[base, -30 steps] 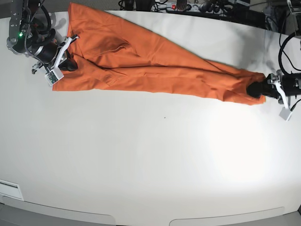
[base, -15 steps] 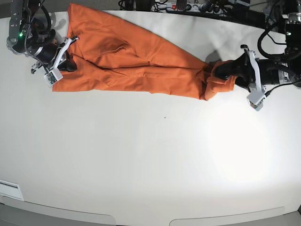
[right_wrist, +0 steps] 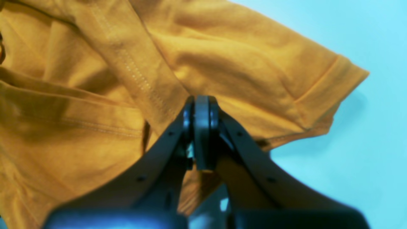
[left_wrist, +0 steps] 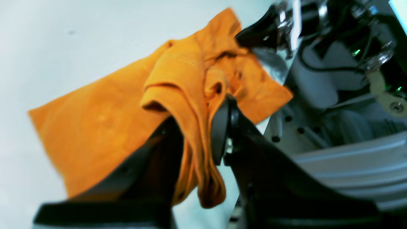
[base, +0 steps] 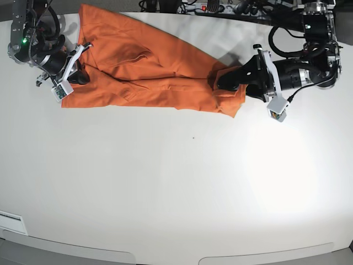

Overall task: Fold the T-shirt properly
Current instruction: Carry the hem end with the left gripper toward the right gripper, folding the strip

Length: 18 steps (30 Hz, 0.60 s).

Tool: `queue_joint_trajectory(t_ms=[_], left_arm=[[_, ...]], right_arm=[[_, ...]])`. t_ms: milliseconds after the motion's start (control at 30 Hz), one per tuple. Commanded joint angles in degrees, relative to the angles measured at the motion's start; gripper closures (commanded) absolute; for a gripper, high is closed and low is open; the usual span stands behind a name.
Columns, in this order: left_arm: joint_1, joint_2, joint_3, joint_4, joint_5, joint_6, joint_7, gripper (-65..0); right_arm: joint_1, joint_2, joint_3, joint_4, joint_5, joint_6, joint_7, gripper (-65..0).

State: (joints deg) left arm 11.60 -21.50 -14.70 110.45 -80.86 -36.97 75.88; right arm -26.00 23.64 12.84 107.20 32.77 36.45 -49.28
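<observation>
Between the pads of my left gripper (base: pixel 219 83) a bunched end of the T-shirt (base: pixel 149 72) is pinched and lifted; it has travelled well inward from the table's far side within the last second, so the lengthwise fold is under way. My right gripper (base: pixel 81 77) stays clamped thin on the opposite end, anchoring it. Orange cloth lies along the white table (base: pixel 182 187)'s back edge; cables (base: pixel 220 8) crowd behind.

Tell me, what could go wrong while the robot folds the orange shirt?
The left gripper pinches only a bunched edge of the soft orange cloth T-shirt, so it might slip free mid-fold. The carried end already droops and crumples, so the fold could land crooked. The right gripper pins one corner only; the shirt may drag.
</observation>
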Motion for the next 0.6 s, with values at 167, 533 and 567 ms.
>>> queue_joint_trajectory(t_ms=[167, 533, 567], left_arm=[[-0.5, 5.7, 2.6, 0.7, 7.9, -0.8, -4.1, 0.0], [-0.5, 7.4, 10.7, 0.7, 11.6, -1.3, -4.4, 0.0], [-0.5, 7.5, 11.3, 0.7, 12.5, -1.5, -5.2, 0.0]], right_arm=[[-0.2, 0.7, 0.2, 0.4, -1.5, -0.4, -1.4, 0.0], [-0.2, 0.7, 0.2, 0.4, -1.5, -0.4, -1.5, 0.0], [-0.2, 0.7, 0.2, 0.4, -1.5, -0.4, -1.5, 0.0]])
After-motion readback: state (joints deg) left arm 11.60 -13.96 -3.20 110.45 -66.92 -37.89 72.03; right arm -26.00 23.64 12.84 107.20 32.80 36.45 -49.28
